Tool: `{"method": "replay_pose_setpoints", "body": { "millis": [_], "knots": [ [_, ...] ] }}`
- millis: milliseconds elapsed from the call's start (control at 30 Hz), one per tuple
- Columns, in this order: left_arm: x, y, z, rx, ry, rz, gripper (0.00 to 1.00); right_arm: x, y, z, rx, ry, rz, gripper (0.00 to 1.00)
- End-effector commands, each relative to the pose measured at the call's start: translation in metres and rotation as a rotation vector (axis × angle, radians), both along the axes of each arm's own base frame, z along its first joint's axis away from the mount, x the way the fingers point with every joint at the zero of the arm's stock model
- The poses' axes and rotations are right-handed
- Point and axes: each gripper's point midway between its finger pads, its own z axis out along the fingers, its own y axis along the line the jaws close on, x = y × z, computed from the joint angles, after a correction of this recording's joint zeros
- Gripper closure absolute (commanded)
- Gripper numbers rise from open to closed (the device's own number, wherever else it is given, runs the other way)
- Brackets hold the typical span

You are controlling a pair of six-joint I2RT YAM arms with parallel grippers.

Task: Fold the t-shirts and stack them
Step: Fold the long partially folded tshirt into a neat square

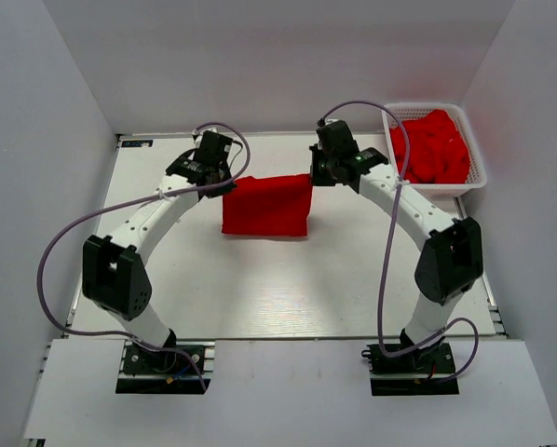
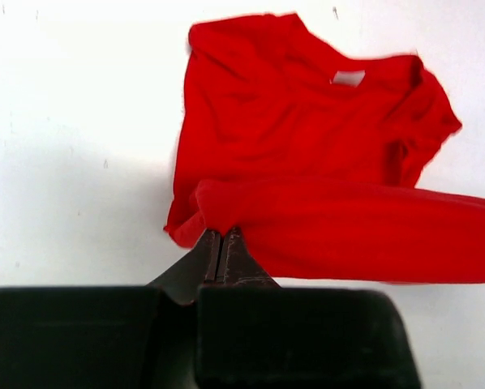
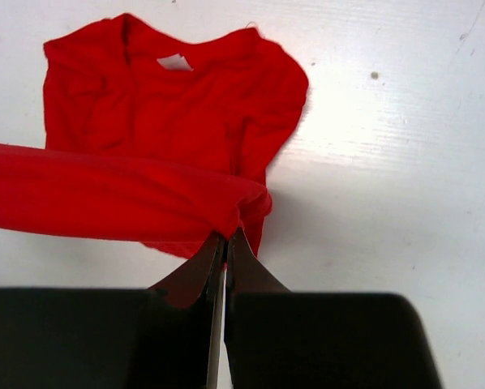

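Observation:
One red t-shirt (image 1: 266, 206) lies at the table's far middle, its near hem lifted and stretched between both grippers. My left gripper (image 1: 224, 184) is shut on the hem's left corner; in the left wrist view (image 2: 221, 232) the cloth (image 2: 307, 154) hangs from the tips, collar and white label lying beyond. My right gripper (image 1: 316, 177) is shut on the right corner; in the right wrist view (image 3: 226, 235) the shirt (image 3: 169, 130) spreads flat below the raised fold. Several more red t-shirts (image 1: 432, 146) are crumpled in the basket.
The white mesh basket (image 1: 479, 168) stands at the far right corner, close to my right arm. White walls enclose the table on the left, back and right. Purple cables loop from both arms.

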Motion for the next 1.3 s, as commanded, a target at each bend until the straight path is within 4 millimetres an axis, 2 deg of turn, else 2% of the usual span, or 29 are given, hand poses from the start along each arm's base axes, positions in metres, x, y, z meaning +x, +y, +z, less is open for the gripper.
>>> {"method": "replay_pose_setpoints", "body": {
  "millis": [0, 33, 167, 200, 267, 300, 333, 400, 533, 567, 600, 733, 767, 833, 867, 900, 933, 967, 1000, 1067, 1100, 1133, 1167, 1200, 1267],
  "knots": [
    [0.025, 0.018, 0.020, 0.043, -0.063, 0.061, 1.00, 0.020, -0.013, 0.006, -0.029, -0.008, -0.024, 1.00],
    [0.032, 0.020, 0.010, 0.053, -0.042, 0.071, 1.00, 0.027, -0.016, 0.000, -0.034, 0.003, -0.032, 1.00],
    [0.053, 0.019, 0.002, 0.049, -0.027, 0.071, 1.00, 0.037, -0.014, -0.010, -0.010, 0.037, -0.022, 1.00],
    [0.059, 0.022, 0.000, 0.055, -0.030, 0.074, 1.00, 0.041, -0.015, -0.022, -0.018, 0.064, -0.028, 1.00],
    [0.065, 0.023, -0.007, 0.051, -0.015, 0.075, 1.00, 0.047, -0.013, -0.020, -0.004, 0.056, -0.021, 1.00],
    [0.072, 0.019, -0.012, 0.051, -0.015, 0.061, 1.00, 0.052, -0.016, -0.030, -0.010, 0.072, -0.023, 1.00],
    [0.076, 0.024, -0.016, 0.052, -0.012, 0.073, 1.00, 0.057, -0.014, -0.025, -0.001, 0.060, -0.023, 1.00],
    [0.087, 0.020, -0.023, 0.042, -0.019, 0.045, 1.00, 0.066, -0.018, -0.035, -0.008, 0.073, -0.038, 1.00],
    [0.102, 0.016, -0.025, 0.027, -0.040, 0.024, 1.00, 0.075, -0.015, -0.041, 0.016, 0.091, -0.024, 1.00],
    [0.104, 0.014, -0.033, 0.031, -0.029, 0.010, 1.00, 0.079, -0.017, -0.044, 0.021, 0.097, -0.035, 1.00],
    [0.110, 0.013, -0.027, 0.021, -0.058, 0.010, 1.00, 0.080, -0.015, -0.046, 0.029, 0.104, -0.029, 1.00],
    [0.122, 0.006, -0.045, 0.014, -0.049, -0.051, 0.99, 0.088, -0.021, -0.056, 0.033, 0.122, -0.050, 1.00],
    [0.127, 0.003, -0.043, 0.004, -0.062, -0.057, 0.99, 0.091, -0.021, -0.058, 0.036, 0.122, -0.056, 1.00],
    [0.132, -0.003, -0.051, -0.009, -0.065, -0.081, 0.95, 0.093, -0.018, -0.061, 0.067, 0.135, -0.045, 1.00],
    [0.134, -0.003, -0.049, -0.012, -0.075, -0.081, 0.80, 0.096, -0.015, -0.065, 0.076, 0.133, -0.039, 1.00],
    [0.137, -0.001, -0.052, -0.014, -0.076, -0.091, 0.70, 0.099, -0.015, -0.065, 0.083, 0.128, -0.033, 0.95],
    [0.141, -0.002, -0.049, -0.019, -0.097, -0.091, 0.38, 0.101, -0.014, -0.069, 0.089, 0.135, -0.030, 0.76],
    [0.144, -0.003, -0.046, -0.022, -0.110, -0.091, 0.16, 0.103, -0.014, -0.068, 0.091, 0.131, -0.031, 0.64],
    [0.147, -0.004, -0.044, -0.026, -0.127, -0.091, 0.00, 0.110, -0.013, -0.067, 0.095, 0.121, -0.033, 0.54],
    [0.153, -0.005, -0.031, -0.048, -0.165, -0.109, 0.00, 0.114, -0.014, -0.062, 0.103, 0.117, -0.030, 0.43],
    [0.153, -0.005, -0.031, -0.039, -0.165, -0.117, 0.00, 0.117, -0.015, -0.053, 0.111, 0.099, -0.032, 0.36],
    [0.155, -0.007, -0.020, -0.042, -0.187, -0.137, 0.00, 0.119, -0.014, -0.048, 0.118, 0.085, -0.027, 0.28],
    [0.155, -0.007, -0.020, -0.042, -0.187, -0.137, 0.00, 0.117, -0.015, -0.048, 0.115, 0.087, -0.027, 0.10],
    [0.155, -0.008, -0.007, -0.046, -0.216, -0.150, 0.00, 0.116, -0.017, -0.034, 0.116, 0.055, -0.021, 0.10],
    [0.150, -0.008, -0.005, -0.043, -0.216, -0.166, 0.00, 0.109, -0.016, -0.037, 0.111, 0.056, -0.011, 0.10]
  ]
}}
